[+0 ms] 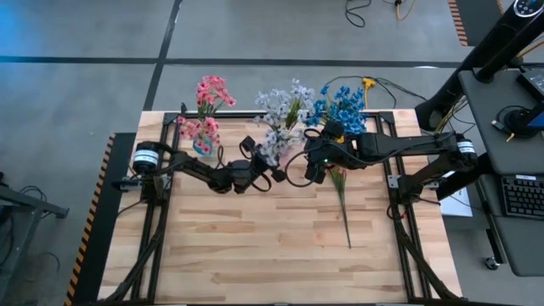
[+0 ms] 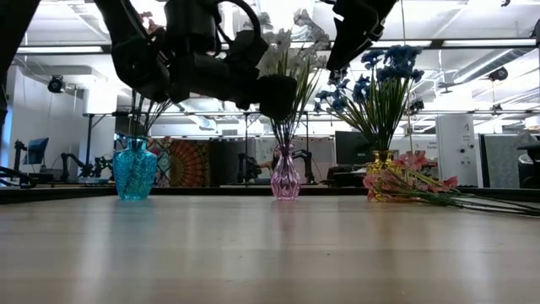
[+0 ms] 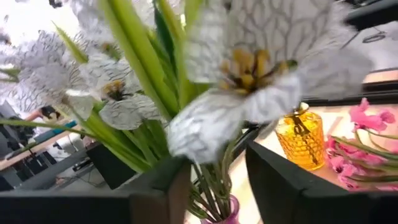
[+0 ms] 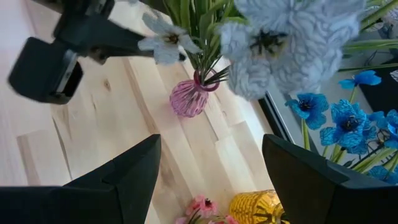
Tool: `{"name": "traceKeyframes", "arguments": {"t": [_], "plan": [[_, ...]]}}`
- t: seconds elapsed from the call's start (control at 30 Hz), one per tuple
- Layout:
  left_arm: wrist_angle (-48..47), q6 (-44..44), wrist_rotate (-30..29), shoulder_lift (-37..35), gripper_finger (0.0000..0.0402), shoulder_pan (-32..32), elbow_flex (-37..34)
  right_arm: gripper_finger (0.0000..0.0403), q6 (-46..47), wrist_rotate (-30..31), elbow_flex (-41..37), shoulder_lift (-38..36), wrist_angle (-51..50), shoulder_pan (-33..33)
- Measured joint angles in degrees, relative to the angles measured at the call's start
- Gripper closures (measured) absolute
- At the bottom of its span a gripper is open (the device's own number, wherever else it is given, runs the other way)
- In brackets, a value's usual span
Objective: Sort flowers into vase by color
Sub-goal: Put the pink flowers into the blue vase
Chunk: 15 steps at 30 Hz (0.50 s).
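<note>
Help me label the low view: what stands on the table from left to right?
Teal vase → pink vase → yellow vase → loose pink flowers lying on the table.

Three vases stand along the table's twelve o'clock edge: one teal (image 2: 135, 169), one pink (image 2: 285, 173), one amber (image 2: 377, 160). Three flower bunches fill them: pink (image 1: 210, 93), white (image 1: 283, 109), blue (image 1: 342, 105). One loose spray (image 1: 342, 197) lies at three o'clock.
</note>
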Motion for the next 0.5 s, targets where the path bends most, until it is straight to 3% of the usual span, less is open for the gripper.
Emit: {"name": "traceKeyframes", "arguments": {"t": [0.27, 0.5], "plan": [[0.0, 4.9, -7.9, 0.0, 0.0190, -2.3, 0.0, 0.0131, 0.2, 0.0, 0.0, 0.0, 0.0, 0.0], [-0.9, 7.0, -13.7, -0.1, 0.0163, -4.4, 0.0, 0.0131, 1.3, -0.2, 0.0, 0.0, -1.1, 0.0]]}}
